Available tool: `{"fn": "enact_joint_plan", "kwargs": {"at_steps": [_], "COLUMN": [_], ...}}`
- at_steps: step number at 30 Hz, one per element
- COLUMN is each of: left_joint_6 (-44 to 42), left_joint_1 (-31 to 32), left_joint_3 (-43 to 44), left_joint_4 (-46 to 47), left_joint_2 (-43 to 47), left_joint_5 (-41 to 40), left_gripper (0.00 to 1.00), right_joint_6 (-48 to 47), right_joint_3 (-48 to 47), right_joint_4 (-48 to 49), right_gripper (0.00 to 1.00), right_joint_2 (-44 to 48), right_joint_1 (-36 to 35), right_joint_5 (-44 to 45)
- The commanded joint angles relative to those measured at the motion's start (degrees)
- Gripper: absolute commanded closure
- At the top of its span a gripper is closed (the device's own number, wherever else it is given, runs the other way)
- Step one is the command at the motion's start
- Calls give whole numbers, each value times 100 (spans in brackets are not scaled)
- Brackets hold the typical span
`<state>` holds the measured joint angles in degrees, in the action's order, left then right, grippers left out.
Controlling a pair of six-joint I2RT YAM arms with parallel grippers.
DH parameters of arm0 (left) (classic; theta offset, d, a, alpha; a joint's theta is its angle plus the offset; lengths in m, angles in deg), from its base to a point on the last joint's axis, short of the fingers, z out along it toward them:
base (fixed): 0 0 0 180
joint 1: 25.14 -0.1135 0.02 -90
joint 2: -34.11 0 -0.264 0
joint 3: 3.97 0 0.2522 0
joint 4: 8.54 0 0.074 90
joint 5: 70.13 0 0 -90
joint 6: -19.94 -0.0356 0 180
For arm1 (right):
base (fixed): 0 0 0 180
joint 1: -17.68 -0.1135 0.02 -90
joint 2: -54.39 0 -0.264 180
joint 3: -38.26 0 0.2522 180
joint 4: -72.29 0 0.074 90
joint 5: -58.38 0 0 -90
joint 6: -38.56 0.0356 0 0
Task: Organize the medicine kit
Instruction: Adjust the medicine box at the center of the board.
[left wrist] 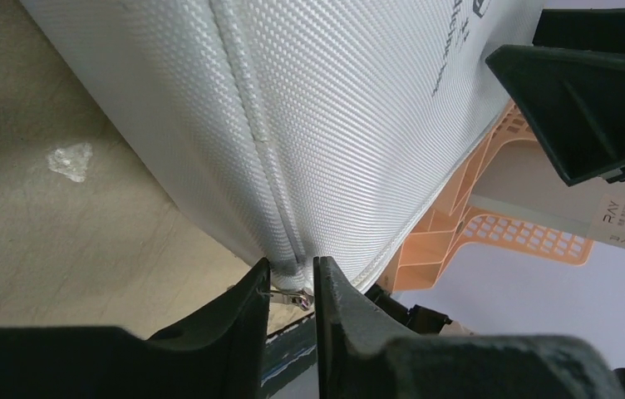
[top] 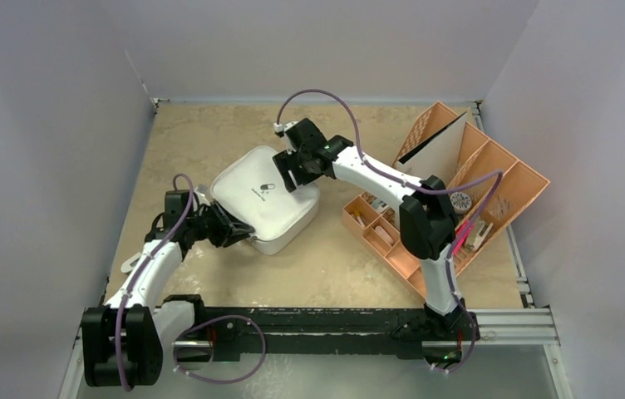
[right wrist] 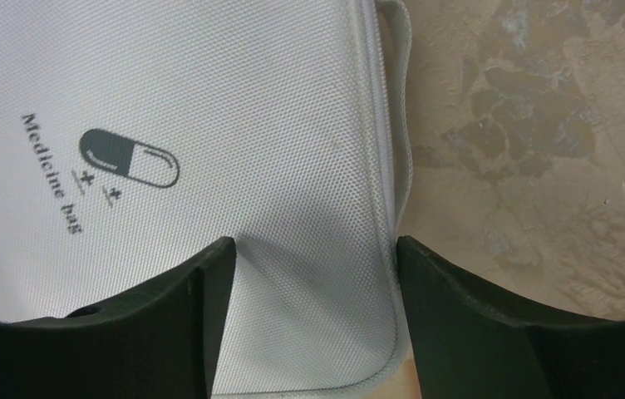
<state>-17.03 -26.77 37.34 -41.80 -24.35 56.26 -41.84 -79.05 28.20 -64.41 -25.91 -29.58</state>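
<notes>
The medicine kit, a pale grey-white rounded-square case with a dark pill logo, lies closed in the middle of the table. My left gripper is at the kit's near-left corner. In the left wrist view its jaws are closed to a narrow gap on the small metal zipper pull at the kit's seam. My right gripper is open over the far right part of the lid. Its fingers straddle a lid corner with nothing gripped between them.
An orange compartmented tray with small items and a white card stands right of the kit; it also shows in the left wrist view. Grey walls enclose the table on three sides. A black rail runs along the near edge.
</notes>
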Motion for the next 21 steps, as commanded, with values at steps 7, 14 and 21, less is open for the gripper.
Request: {"fn": "enact_joint_plan", "kwargs": {"at_steps": [7, 14, 21], "left_joint_6": [-341, -203, 35], "left_joint_1": [66, 126, 665], "left_joint_3": [639, 418, 287], "left_joint_4": [115, 547, 983], "left_joint_2": [-63, -201, -417], "left_joint_5": [536, 656, 294], "left_gripper": [65, 65, 65], "right_joint_6": [1358, 2283, 2871], "right_joint_3": [665, 1646, 2697], "right_joint_4": [67, 157, 624], "right_gripper": [1, 1, 7], "right_joint_2": [1773, 2686, 3376], "right_joint_1": [-263, -665, -1048], "right_joint_5": [210, 199, 236]}}
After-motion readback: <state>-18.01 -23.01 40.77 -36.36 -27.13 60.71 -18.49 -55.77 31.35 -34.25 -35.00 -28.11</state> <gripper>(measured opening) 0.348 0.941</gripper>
